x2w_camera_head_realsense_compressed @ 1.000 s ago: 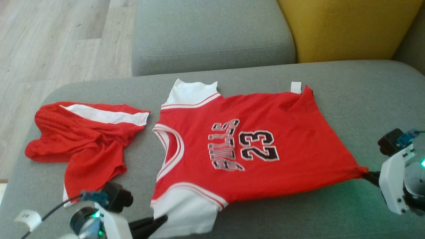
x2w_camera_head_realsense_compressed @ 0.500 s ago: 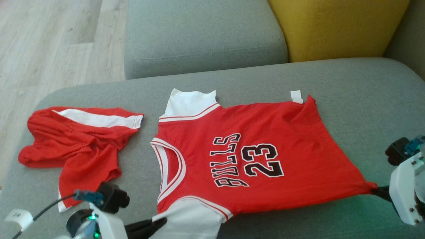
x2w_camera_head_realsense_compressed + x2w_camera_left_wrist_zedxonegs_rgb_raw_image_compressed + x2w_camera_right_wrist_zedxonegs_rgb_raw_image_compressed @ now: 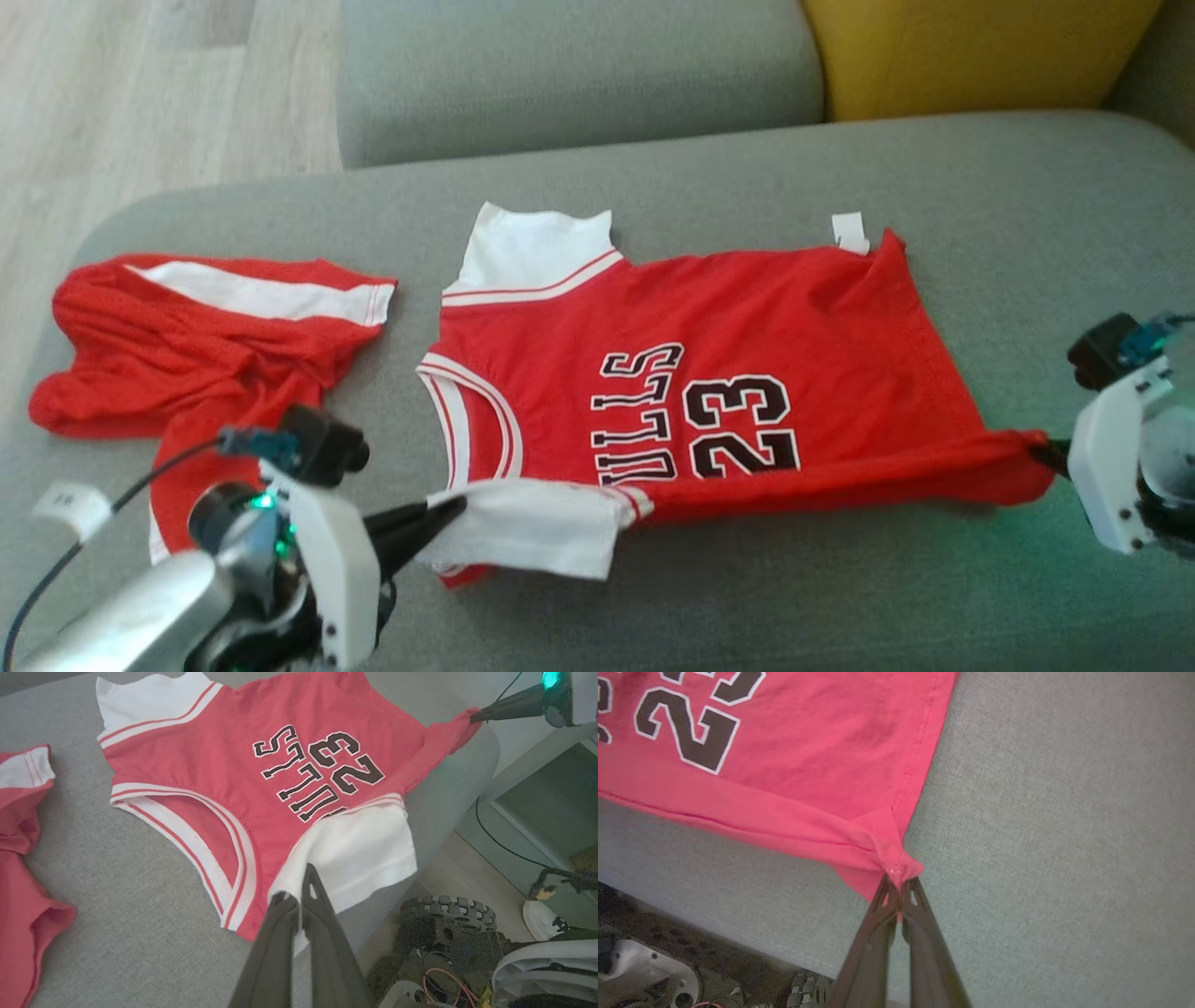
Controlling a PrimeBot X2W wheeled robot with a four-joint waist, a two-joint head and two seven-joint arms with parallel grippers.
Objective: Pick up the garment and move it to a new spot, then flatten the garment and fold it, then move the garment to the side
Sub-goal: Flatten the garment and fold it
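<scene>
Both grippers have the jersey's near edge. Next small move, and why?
Probably carry both corners forward over the jersey toward its far edge. The left gripper is shut on the white sleeve, the right gripper on the red hem corner, and the near edge is lifted, curling over the lettering.

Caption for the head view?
Left gripper and right gripper hold the near edge of a red Bulls jersey above a grey sofa.

Jersey [image 3: 709,317] front: I read "23" in black, white-edged; beside it "ULLS", the letter before it covered by cloth
</scene>
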